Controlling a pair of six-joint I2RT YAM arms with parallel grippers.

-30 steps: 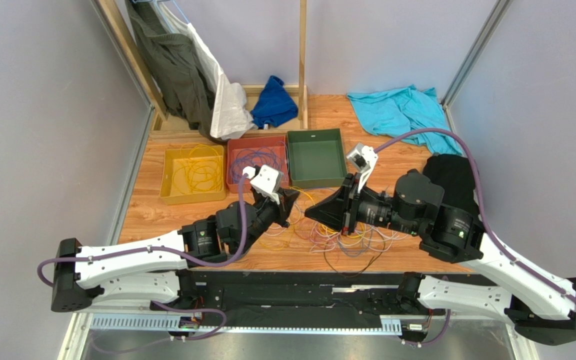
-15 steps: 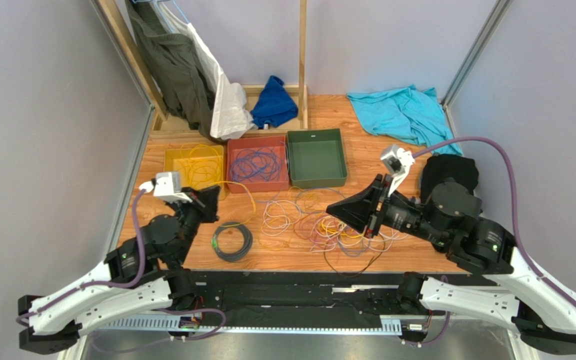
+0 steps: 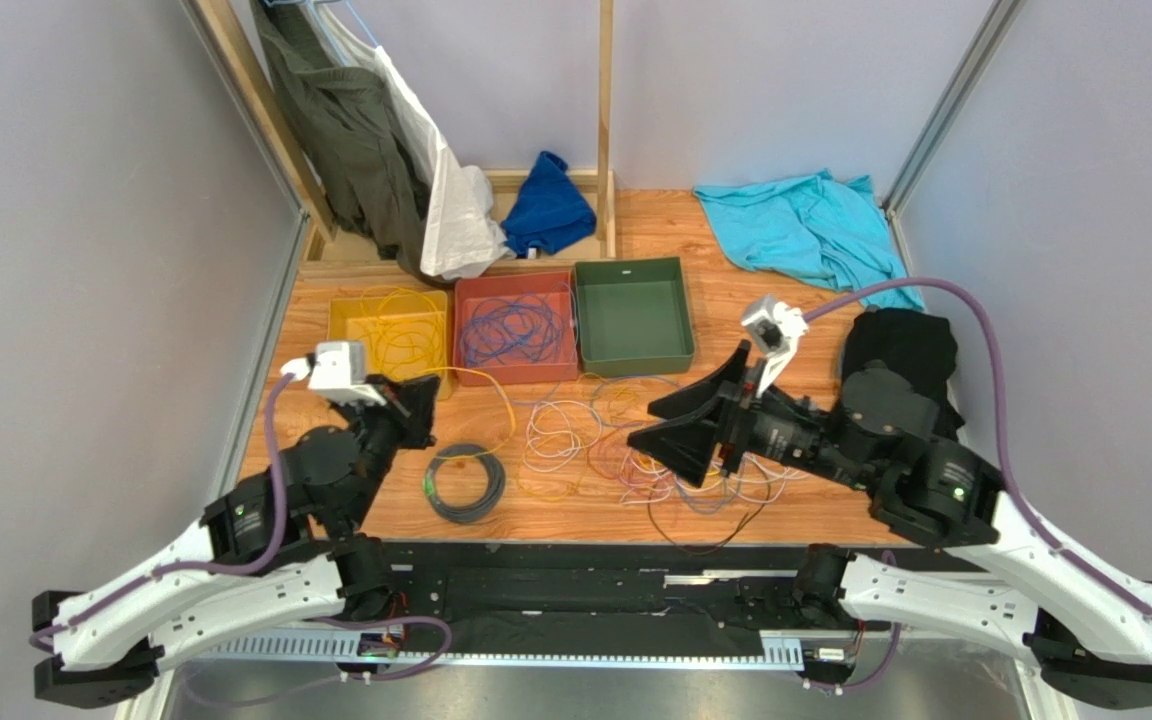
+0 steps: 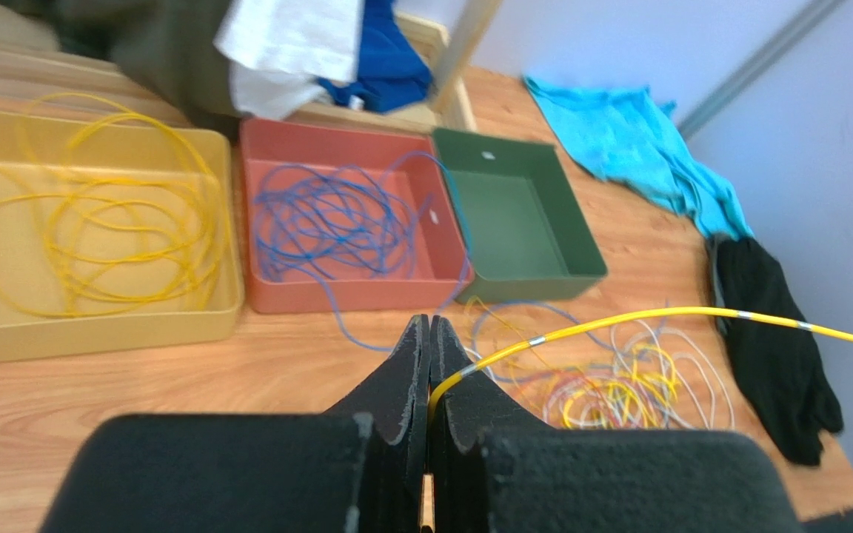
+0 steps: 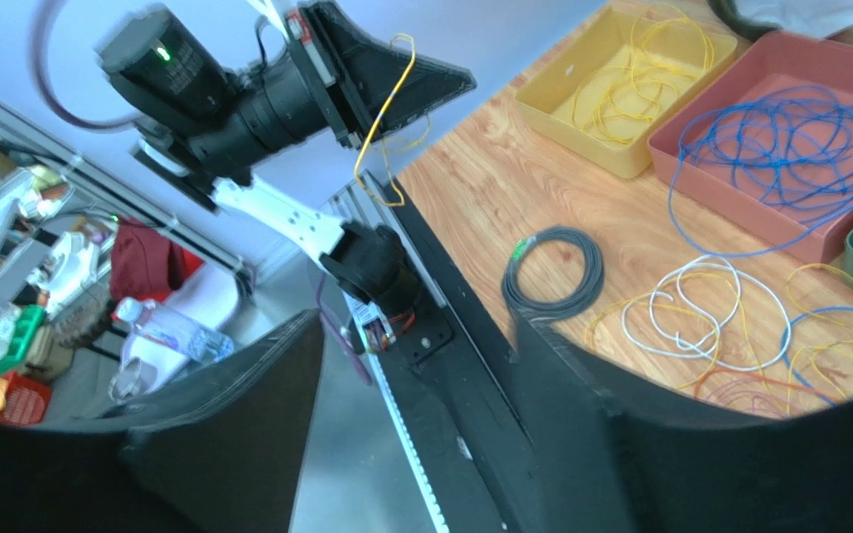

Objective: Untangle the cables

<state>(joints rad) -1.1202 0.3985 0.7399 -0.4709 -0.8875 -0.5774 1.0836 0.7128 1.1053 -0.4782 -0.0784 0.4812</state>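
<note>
A tangle of yellow, white, blue and orange cables (image 3: 657, 450) lies on the wooden table right of centre. My left gripper (image 3: 426, 396) is shut on one yellow cable (image 4: 620, 320), which stretches from its closed jaws (image 4: 429, 324) to the right, over the tangle (image 4: 609, 389). My right gripper (image 3: 651, 428) hovers at the tangle's left edge with its jaws wide apart and nothing between them (image 5: 414, 322). A black coil (image 3: 462, 480) with a green tag lies between the two grippers. In the right wrist view I see the left gripper (image 5: 442, 80) with the yellow cable (image 5: 381, 100) hanging from it.
Three trays stand in a row behind: a yellow tray (image 3: 339, 393) with yellow cables, a red tray (image 3: 462, 323) with blue cables, an empty green tray (image 3: 632, 360). A teal cloth (image 3: 800, 225) and a black cloth (image 3: 898, 338) lie at the right; clothes hang at the back left.
The left arm swung back left with the yellow cable, uncovering the black coil, and is still moving. The right gripper opened and stayed about where it was.
</note>
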